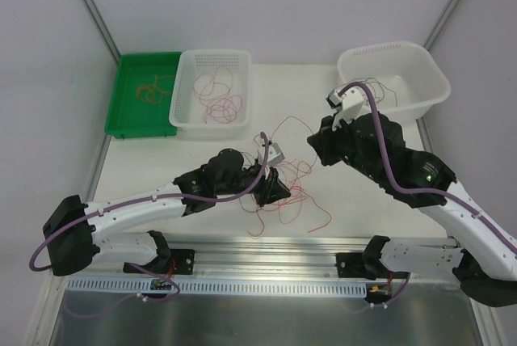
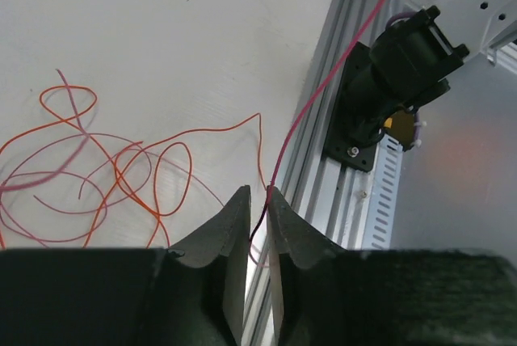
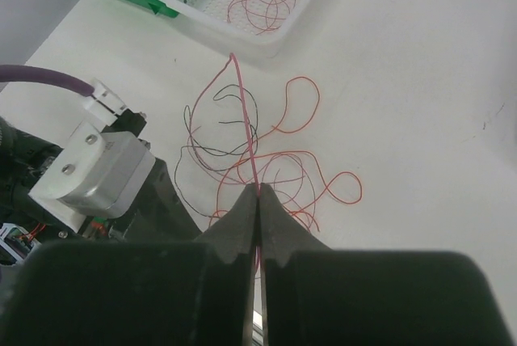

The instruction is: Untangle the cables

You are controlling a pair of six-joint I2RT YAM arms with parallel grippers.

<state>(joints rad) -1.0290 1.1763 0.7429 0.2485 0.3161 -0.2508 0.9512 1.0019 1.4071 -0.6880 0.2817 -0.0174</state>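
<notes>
L hand (image 2: 258, 190) barely ajar, 1 red cable (image 2: 302, 111) between; R hand (image 3: 258, 188) clamped on 1 red cable (image 3: 245, 120).

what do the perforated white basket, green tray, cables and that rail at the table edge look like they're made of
white basket: moulded plastic, slightly translucent, perforated walls. green tray: opaque plastic with a smooth sheen. cables: hair-thin and flexible with a coloured coating, likely plastic-insulated wire. rail: slotted silver extrusion, probably aluminium, matte.
</notes>
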